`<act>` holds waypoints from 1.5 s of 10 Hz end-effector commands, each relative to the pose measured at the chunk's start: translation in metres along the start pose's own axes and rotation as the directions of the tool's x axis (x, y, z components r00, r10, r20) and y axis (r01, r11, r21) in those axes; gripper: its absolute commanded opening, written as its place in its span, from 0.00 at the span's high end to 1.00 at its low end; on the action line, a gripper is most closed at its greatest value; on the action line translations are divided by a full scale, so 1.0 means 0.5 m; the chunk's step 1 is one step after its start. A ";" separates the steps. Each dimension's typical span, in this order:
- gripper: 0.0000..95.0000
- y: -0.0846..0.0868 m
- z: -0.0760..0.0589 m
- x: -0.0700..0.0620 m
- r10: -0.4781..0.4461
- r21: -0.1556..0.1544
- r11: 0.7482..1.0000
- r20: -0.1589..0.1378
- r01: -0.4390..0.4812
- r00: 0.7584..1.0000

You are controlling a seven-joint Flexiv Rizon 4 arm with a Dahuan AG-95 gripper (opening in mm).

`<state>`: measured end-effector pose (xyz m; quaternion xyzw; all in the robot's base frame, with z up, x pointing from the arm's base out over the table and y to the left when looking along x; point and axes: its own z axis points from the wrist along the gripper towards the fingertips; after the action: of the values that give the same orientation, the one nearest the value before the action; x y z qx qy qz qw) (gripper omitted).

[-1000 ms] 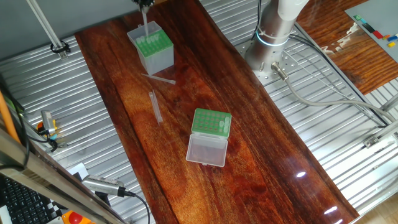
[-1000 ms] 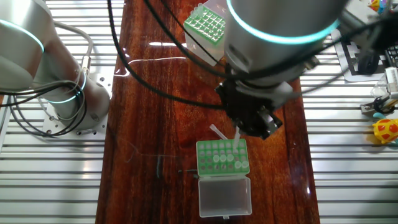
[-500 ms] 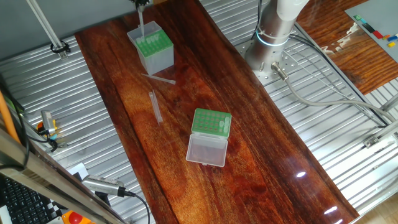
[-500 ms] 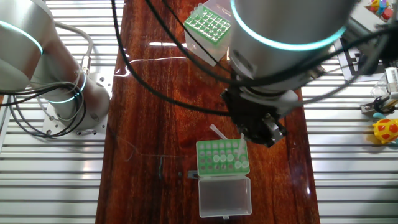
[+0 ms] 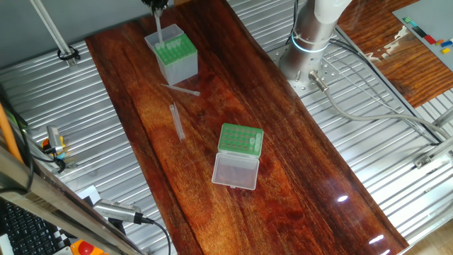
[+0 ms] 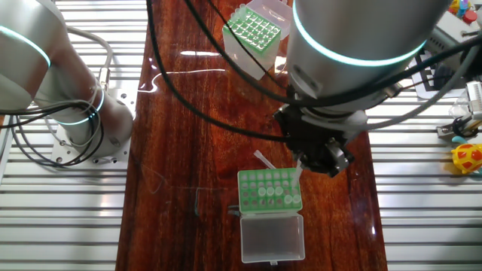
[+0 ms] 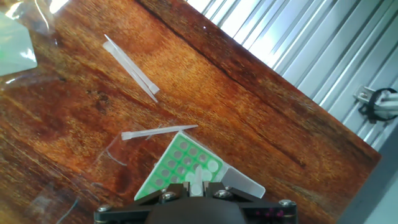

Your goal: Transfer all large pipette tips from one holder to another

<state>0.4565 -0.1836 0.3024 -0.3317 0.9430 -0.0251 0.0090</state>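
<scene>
1. The pincer (image 7: 196, 186) is clamped on one large pipette tip (image 7: 198, 177), which hangs narrow end down. In the hand view the tip sits at 6 o'clock, over the green insert of the tall translucent box (image 6: 273, 237).
2. Whether the point has already entered a hole I cannot tell. To do this step well, line it up on a free hole, keep the tip upright and lower it straight. Let go only once it is seated, so it does not tip against the filled neighbours.
3. Just beyond the box, at 8 o'clock, a loose tip (image 7: 158, 132) lies flat on the table (image 5: 297, 156). Two more loose tips lie further on, well apart from the first.
4. Farthest, at 10 o'clock, is the low green rack (image 5: 230, 134) with its clear lid (image 5: 235, 172) open.
</scene>
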 end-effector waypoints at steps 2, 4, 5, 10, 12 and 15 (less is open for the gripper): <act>1.00 0.006 0.012 0.003 0.005 0.002 1.000 0.002 -0.005 1.000; 1.00 0.007 0.020 0.009 0.001 0.006 1.000 0.007 -0.001 1.000; 1.00 0.008 0.022 0.011 0.001 0.006 1.000 0.007 -0.001 1.000; 1.00 0.012 0.033 0.020 -0.001 0.006 1.000 0.012 0.001 1.000; 1.00 0.012 0.036 0.020 0.001 0.006 1.000 0.014 -0.001 1.000; 1.00 0.012 0.044 0.020 0.000 0.009 1.000 0.019 0.000 1.000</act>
<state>0.4453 -0.1867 0.2775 -0.3316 0.9428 -0.0258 0.0195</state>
